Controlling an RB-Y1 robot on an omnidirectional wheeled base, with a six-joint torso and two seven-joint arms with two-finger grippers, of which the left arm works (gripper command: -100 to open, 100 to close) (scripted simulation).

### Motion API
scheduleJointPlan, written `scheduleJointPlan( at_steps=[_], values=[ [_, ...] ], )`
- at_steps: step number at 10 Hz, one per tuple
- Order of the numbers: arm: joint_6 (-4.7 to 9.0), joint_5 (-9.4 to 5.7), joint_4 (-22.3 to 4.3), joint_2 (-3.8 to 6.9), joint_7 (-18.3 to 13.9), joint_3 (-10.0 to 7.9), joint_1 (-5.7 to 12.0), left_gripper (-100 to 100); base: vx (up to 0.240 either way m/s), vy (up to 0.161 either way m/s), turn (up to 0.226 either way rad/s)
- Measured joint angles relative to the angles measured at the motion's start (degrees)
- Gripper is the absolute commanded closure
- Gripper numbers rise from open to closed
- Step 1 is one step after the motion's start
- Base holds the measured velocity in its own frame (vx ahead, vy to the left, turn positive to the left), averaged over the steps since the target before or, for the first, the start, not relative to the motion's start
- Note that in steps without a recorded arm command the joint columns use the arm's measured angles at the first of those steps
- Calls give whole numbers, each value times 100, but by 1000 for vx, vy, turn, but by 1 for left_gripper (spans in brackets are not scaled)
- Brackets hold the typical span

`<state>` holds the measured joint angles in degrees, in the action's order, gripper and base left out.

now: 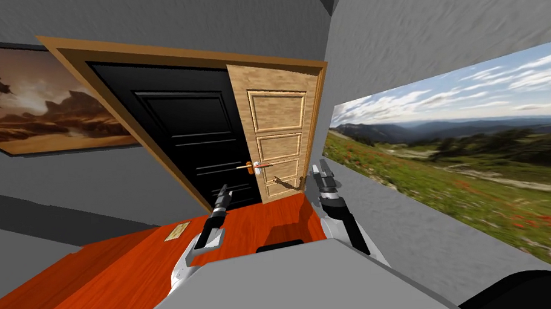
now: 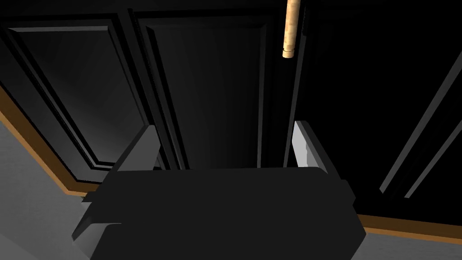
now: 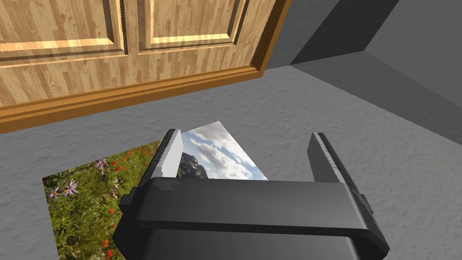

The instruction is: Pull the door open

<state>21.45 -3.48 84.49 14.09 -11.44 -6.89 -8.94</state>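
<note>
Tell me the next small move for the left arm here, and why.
Probably ease the left gripper forward to the wooden lever handle, so its open fingers straddle the lever before closing. The lever's tip lies ahead of the fingertips, untouched, and the gripper holds nothing. The right gripper, also open, points at the wall beside the light wood door.
</note>
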Motion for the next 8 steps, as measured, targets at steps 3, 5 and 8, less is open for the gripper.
scheduleJointPlan(
  at_steps=[3,5,8],
  values=[
    [-45,-41,-333,96,-41,-22,162,-100,129,12,-71],
    [-49,-66,-566,156,-72,-34,251,-100,139,-12,-61],
    [-107,-103,-849,234,-104,-54,392,-100,137,6,-59]
  ],
)
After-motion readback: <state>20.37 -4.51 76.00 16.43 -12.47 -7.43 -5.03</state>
